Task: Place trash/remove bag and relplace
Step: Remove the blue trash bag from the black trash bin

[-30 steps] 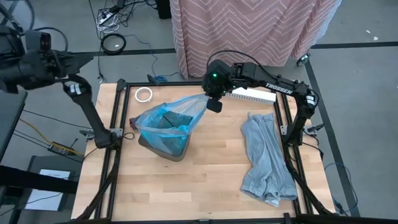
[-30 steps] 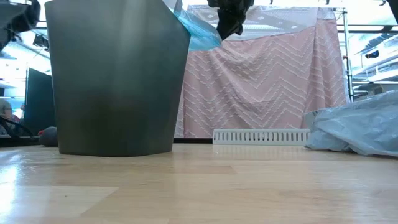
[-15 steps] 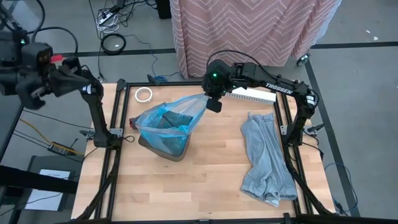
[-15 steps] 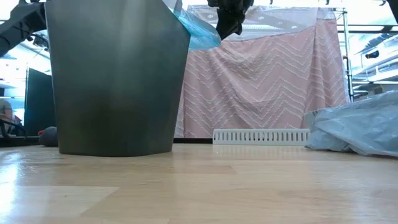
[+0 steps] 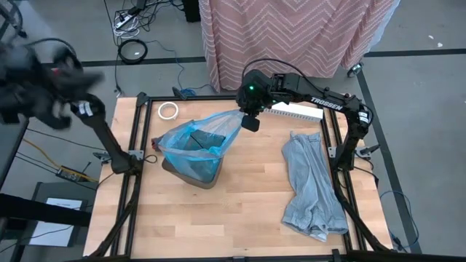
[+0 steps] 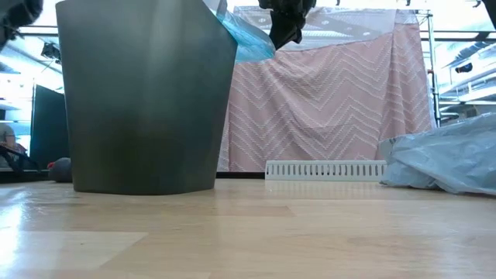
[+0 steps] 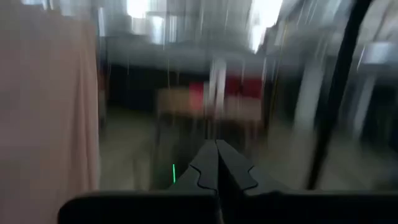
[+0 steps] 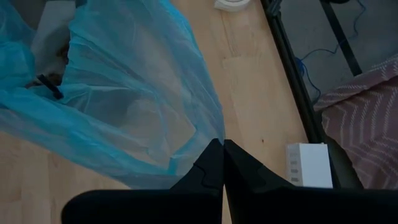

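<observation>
High view: right gripper (image 5: 248,121) pinched on blue bag (image 5: 196,138) edge over bin (image 5: 195,173); left gripper (image 7: 217,163) pressed together, off table (image 5: 240,211).

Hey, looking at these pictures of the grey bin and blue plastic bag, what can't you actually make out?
- Trash inside the blue plastic bag: the high view shows only dark shapes through the film.
- Top of the grey bin: cut off by the low view's upper edge.
- Left gripper: the left wrist view is blurred; the room beyond is unreadable, and in the high view the arm is smeared.
- Right gripper pinching the bag: the pinch point sits behind its fingers.
</observation>
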`<state>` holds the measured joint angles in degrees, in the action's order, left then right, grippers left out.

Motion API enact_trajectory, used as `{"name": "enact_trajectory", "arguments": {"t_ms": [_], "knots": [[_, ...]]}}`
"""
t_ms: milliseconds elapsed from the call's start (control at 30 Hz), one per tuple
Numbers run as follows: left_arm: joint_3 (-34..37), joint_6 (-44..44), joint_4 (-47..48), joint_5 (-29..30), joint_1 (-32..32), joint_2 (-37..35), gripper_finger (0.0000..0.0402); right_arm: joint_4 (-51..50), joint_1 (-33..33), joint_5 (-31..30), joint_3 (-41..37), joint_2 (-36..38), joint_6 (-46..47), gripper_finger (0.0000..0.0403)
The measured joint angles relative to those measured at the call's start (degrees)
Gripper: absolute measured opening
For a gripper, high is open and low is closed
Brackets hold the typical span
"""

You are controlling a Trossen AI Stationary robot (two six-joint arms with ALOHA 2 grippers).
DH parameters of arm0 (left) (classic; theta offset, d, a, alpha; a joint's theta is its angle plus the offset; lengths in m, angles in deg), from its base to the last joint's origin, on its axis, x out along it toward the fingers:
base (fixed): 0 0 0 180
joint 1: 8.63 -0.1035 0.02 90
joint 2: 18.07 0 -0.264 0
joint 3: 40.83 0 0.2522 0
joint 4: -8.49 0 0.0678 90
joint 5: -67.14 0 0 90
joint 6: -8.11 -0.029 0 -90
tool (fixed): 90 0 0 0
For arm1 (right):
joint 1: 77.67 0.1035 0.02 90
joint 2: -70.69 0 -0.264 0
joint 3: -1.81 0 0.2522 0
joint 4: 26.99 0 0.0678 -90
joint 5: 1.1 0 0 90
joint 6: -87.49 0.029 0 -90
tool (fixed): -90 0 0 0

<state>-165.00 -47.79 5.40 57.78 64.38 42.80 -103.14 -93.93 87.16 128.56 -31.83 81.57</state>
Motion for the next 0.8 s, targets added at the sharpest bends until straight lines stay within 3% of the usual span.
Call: {"name": "enact_trajectory", "arguments": {"t_ms": [100,167,233,333,400,500,600,700,800], "knots": [[-3.6,-14.7,-12.6,-26.3,-3.8,3.7,0.0001,0.0,0.0,0.0,0.0,0.0,0.0,0.0],[-5.3,-16.6,-10.4,-41.4,-4.1,5.1,0.0002,0.2,0.0,0.0,0.0,0.0,0.4,0.0],[-6.5,-15.1,-2.8,-50.2,-4.0,5.2,0.0003,0.5,0.0,0.0,0.0,0.0,1.2,0.0],[-11.3,-3.8,11.3,-56.3,-4.1,5.7,0.0003,0.4,0.0,0.0,0.0,0.0,1.4,0.0],[-16.1,5.3,18.9,-55.7,-4.1,6.0,0.0003,0.4,0.0,0.0,0.0,0.0,1.4,0.0],[-21.8,17.5,26.4,-48.2,-4.1,6.7,0.0004,0.4,0.0,0.2,0.0,0.0,1.4,0.0],[-24.7,30.1,31.9,-31.9,-3.9,7.7,0.0004,0.4,0.0,0.4,0.0,0.0,1.5,0.0],[-24.3,43.1,43.2,-15.9,-2.0,7.3,0.0004,0.4,0.0,0.4,0.0,0.0,1.8,0.0],[-24.3,50.9,50.9,-13.9,0.7,7.1,0.0004,0.4,0.0,0.4,0.0,0.0,2.0,0.0]]}}
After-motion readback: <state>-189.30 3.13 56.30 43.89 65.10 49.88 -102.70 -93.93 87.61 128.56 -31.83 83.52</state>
